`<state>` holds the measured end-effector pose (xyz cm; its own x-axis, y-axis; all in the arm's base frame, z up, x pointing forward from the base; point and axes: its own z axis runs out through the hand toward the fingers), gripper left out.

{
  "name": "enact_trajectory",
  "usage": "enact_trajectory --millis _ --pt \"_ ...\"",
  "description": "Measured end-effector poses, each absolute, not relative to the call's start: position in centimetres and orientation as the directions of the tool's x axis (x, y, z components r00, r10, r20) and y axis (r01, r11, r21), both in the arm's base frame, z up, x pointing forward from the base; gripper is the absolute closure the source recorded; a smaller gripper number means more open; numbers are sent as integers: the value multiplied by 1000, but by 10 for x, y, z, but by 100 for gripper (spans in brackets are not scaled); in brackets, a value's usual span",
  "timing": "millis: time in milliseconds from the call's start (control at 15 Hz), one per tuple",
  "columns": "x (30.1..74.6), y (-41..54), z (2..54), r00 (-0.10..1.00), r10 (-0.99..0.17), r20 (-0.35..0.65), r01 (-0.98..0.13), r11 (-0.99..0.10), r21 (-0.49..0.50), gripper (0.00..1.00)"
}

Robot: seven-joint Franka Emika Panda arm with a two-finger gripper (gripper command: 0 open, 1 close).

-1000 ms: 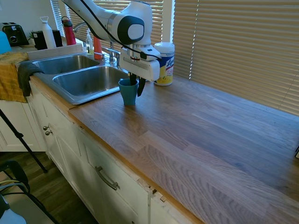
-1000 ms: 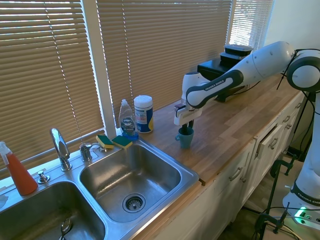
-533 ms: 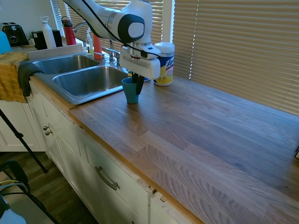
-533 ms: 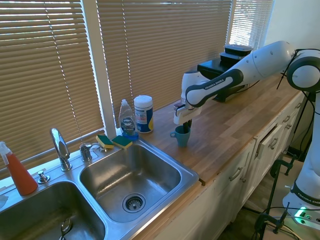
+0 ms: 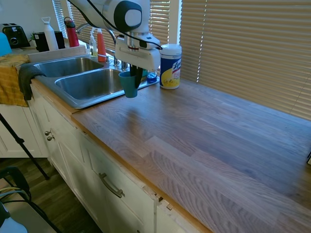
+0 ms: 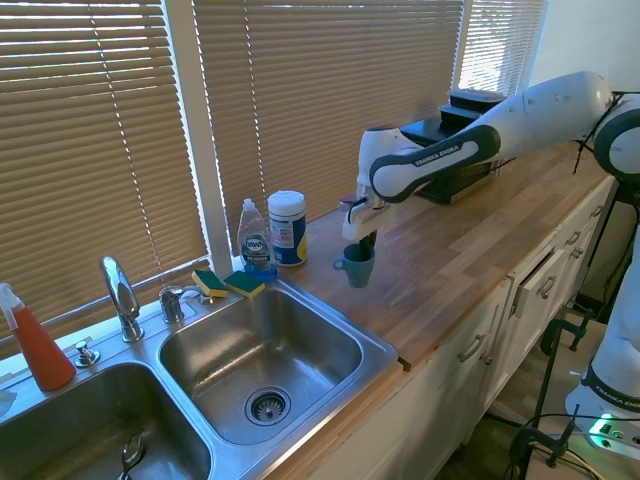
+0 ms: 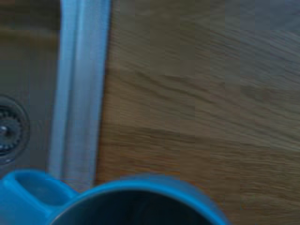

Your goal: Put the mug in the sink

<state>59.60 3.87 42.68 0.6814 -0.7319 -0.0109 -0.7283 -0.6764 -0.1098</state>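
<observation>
The teal-blue mug [image 5: 129, 85] hangs upright in the air above the wooden counter, close to the right rim of the sink [image 5: 73, 100]. My gripper [image 5: 135, 78] is shut on the mug's wall, one finger inside and one outside. From the other side, the mug [image 6: 356, 266] shows a small handle toward the sink [image 6: 385, 350] and the gripper [image 6: 366, 248] comes down into it from above. The wrist view shows the mug's rim and handle [image 7: 140, 201] over wood, beside the sink's steel rim [image 7: 77, 93] and a drain.
A white-and-yellow wipes canister [image 6: 287, 228] and a dish soap bottle [image 6: 255, 240] stand behind the near basin, with sponges [image 6: 228, 283] on the rim. The faucet [image 6: 120, 295] rises at the back. A black appliance [image 6: 450, 140] sits farther along the counter.
The gripper has lifted the mug off the counter and carried it toward the sink; a second ago the mug stood on the wood.
</observation>
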Motion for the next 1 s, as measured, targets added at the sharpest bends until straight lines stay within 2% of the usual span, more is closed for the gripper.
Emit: enact_trajectory --millis 333,667,867,1000 --pt "613 155 463 732 -681 28 -671 -727 -143 100" --pt "653 235 425 780 -626 2 -619 -772 -148 100" --pt "682 265 400 795 -607 -22 -603 -784 -145 100" --pt "687 267 398 795 -606 -18 -602 -784 -154 100"
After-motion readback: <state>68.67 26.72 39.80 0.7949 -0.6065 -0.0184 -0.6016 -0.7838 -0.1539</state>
